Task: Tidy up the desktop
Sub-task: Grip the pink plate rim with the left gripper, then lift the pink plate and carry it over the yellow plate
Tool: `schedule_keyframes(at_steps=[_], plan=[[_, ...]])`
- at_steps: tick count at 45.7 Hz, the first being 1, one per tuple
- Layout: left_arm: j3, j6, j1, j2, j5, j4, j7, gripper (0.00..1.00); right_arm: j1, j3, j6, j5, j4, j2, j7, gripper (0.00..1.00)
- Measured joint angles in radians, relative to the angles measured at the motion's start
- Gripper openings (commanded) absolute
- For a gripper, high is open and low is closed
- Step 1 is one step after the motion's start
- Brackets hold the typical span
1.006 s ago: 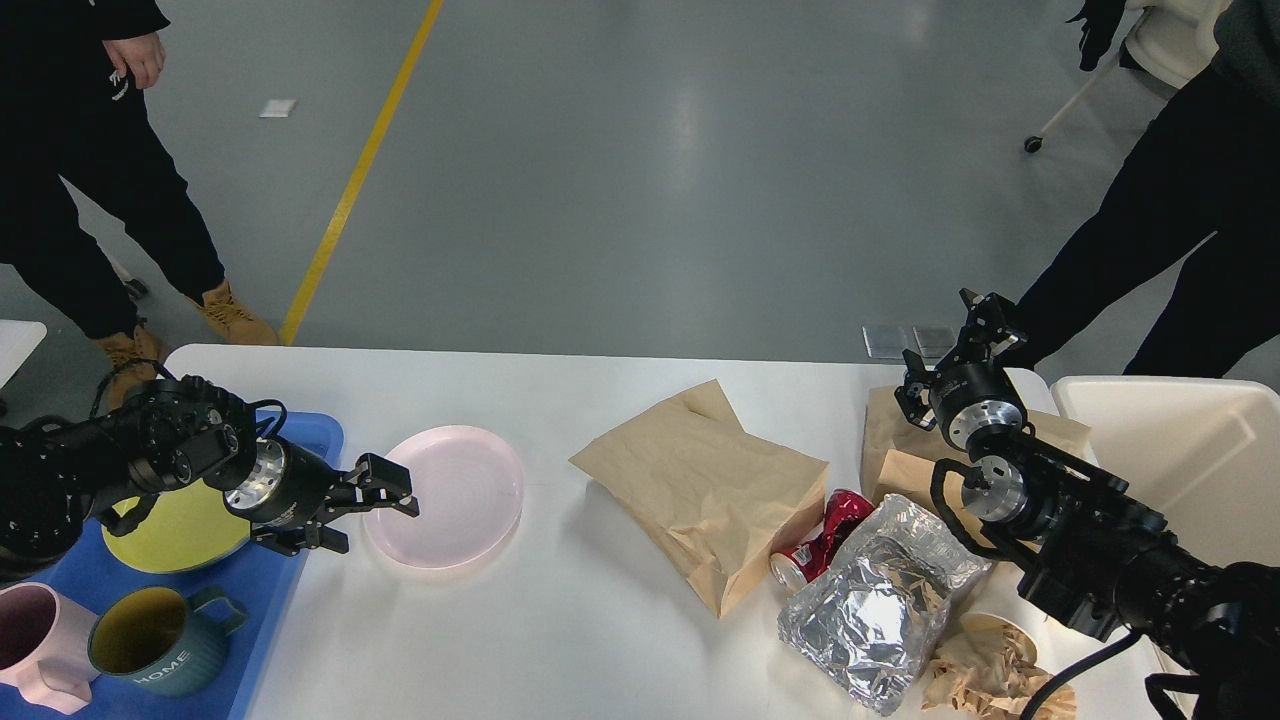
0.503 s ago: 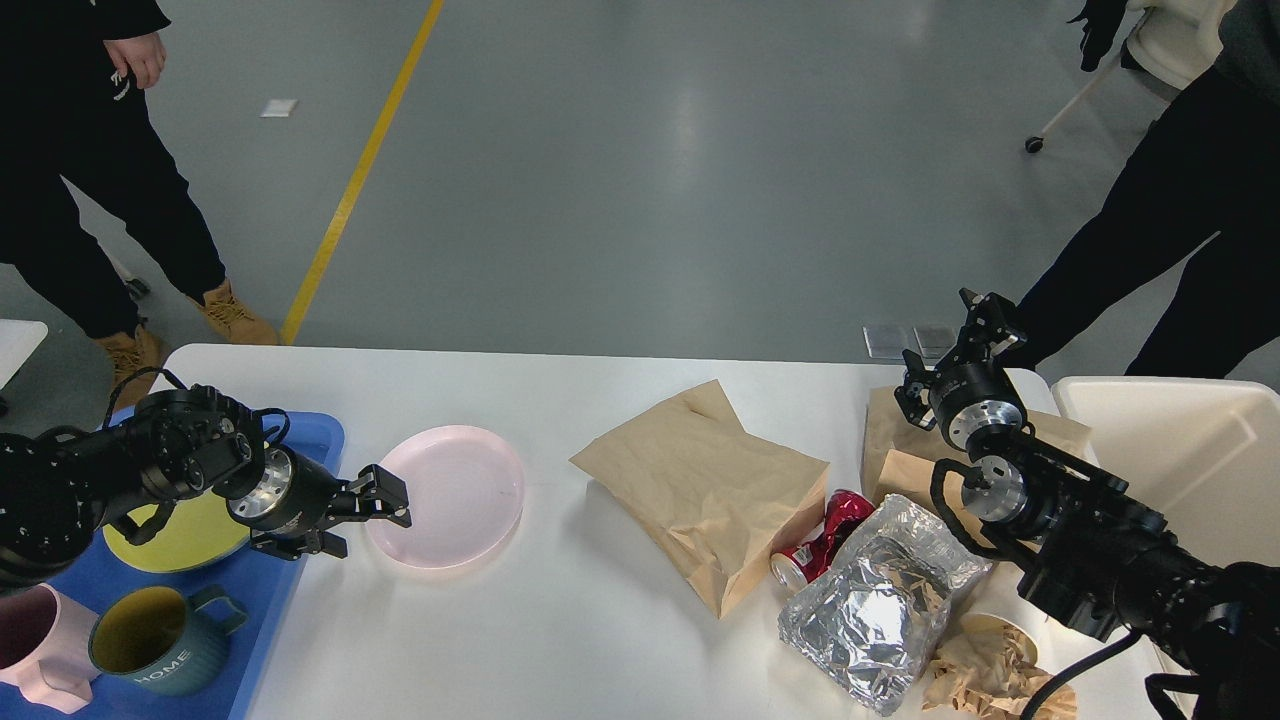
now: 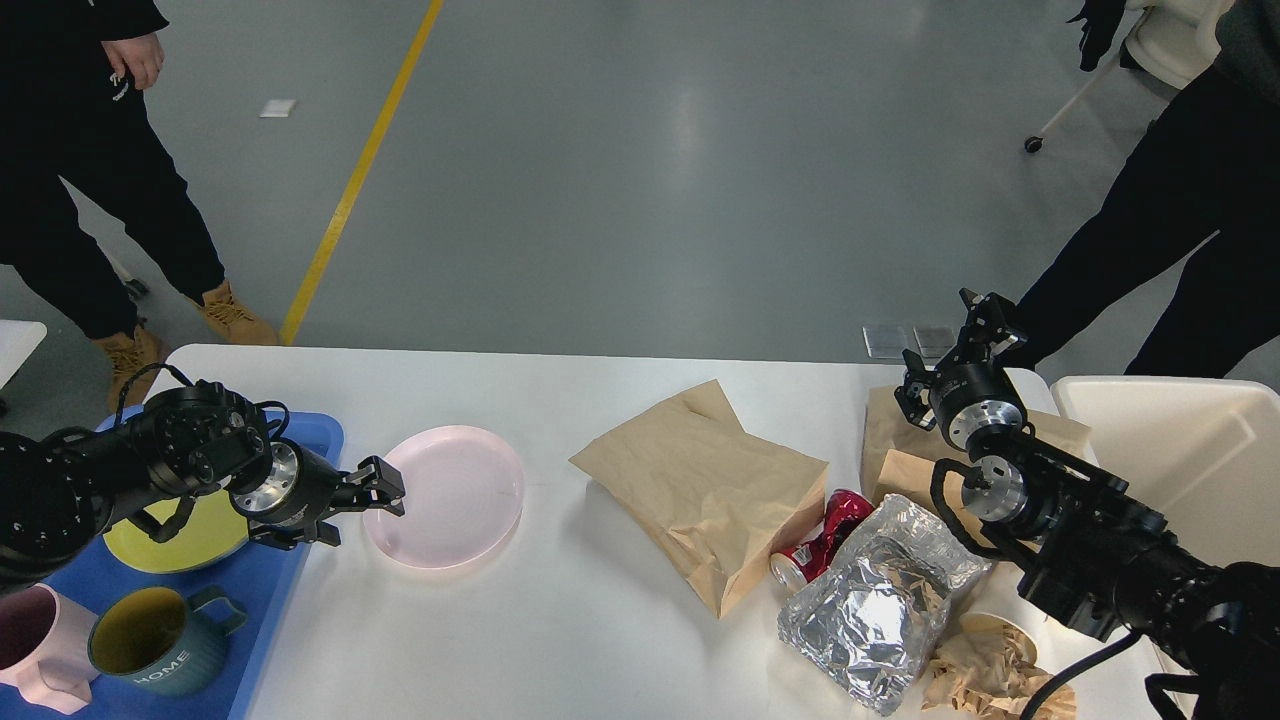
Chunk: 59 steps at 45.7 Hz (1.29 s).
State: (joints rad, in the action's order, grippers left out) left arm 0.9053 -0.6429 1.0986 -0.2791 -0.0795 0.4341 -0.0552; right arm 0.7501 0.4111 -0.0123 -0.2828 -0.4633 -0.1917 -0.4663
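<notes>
The white desktop (image 3: 560, 640) spans the view. A pink plate (image 3: 450, 495) lies on its left part. My left gripper (image 3: 358, 514) is open at the plate's left rim, one finger over the rim and one on the tray side. My right gripper (image 3: 982, 318) is raised over the far right corner, above a brown paper bag (image 3: 905, 430); its fingers are wide open. A larger brown paper bag (image 3: 705, 490), a crushed red can (image 3: 825, 540), a crumpled foil bag (image 3: 875, 600) and crumpled paper (image 3: 985, 670) lie at the right.
A blue tray (image 3: 60, 580) at the left edge holds a yellow plate (image 3: 170, 535), a green mug (image 3: 150, 640) and a pink mug (image 3: 35, 645). A cream-white bin (image 3: 1190, 450) stands off the right end. People stand at the far left and far right.
My left gripper has shifted a little left and away from me along the pink plate's rim. The plate and the right arm have not moved.
</notes>
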Motion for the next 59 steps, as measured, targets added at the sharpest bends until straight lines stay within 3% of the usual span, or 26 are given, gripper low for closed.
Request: schedule_keyframes(at_steps=[9,23,30,51,59], plan=[[-0.020,0.003,-0.006,0.001,0.001,0.000,0.027,0.68,0.000,0.000,0.000,0.000,0.000,0.000,0.000,1.00],[-0.023,-0.003,-0.013,0.004,0.001,0.001,0.031,0.44,0.000,0.000,0.000,0.000,0.000,0.000,0.000,1.00],[-0.023,-0.008,-0.013,0.004,0.001,0.001,0.031,0.38,0.000,0.000,0.000,0.000,0.000,0.000,0.000,1.00],[-0.023,-0.022,-0.023,0.001,0.001,0.003,0.062,0.00,0.000,0.000,0.000,0.000,0.000,0.000,0.000,1.00],[-0.023,-0.053,-0.023,-0.005,0.002,0.003,0.064,0.00,0.000,0.000,0.000,0.000,0.000,0.000,0.000,1.00]])
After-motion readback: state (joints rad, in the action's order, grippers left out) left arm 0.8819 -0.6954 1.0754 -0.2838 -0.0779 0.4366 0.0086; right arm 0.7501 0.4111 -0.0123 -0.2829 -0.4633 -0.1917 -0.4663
